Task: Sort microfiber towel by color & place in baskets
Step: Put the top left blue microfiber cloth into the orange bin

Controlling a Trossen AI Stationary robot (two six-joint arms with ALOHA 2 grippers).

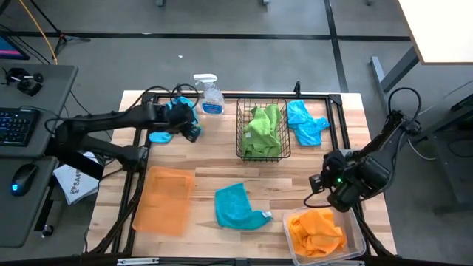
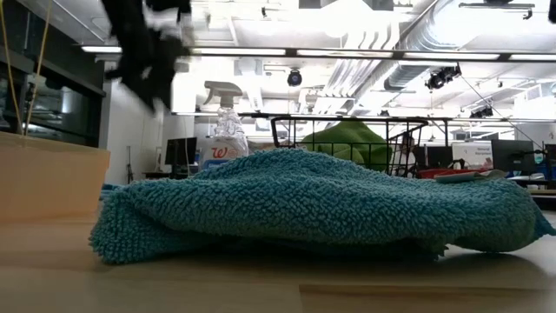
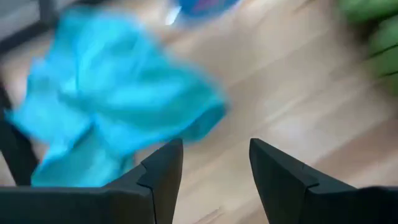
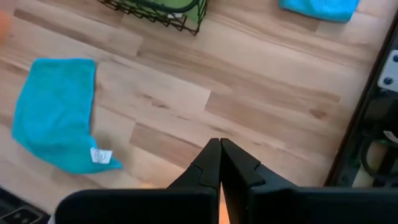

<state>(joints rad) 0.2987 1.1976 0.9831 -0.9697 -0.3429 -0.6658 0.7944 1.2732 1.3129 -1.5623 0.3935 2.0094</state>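
Note:
My left gripper (image 1: 192, 131) (image 3: 214, 146) is open near the table's far left, over bare wood, with a turquoise towel (image 1: 164, 127) (image 3: 106, 112) lying beside one finger. Nothing is between its fingers. My right gripper (image 1: 316, 182) (image 4: 219, 144) is shut and empty, above the table between the black wire basket (image 1: 262, 151) and the clear bin (image 1: 355, 236). A second turquoise towel (image 1: 238, 207) (image 4: 56, 115) (image 2: 313, 204) lies flat near the table's middle. A third (image 1: 304, 122) lies right of the basket. Green towels (image 1: 262, 127) fill the basket, and orange towels (image 1: 318, 230) fill the bin.
A flat orange tray (image 1: 164, 199) lies on the table's near left. A clear spray bottle with a blue label (image 1: 211, 94) stands at the far edge, left of the basket. A black frame (image 1: 336, 103) runs along the table's edges. Bare wood shows between tray, basket and bin.

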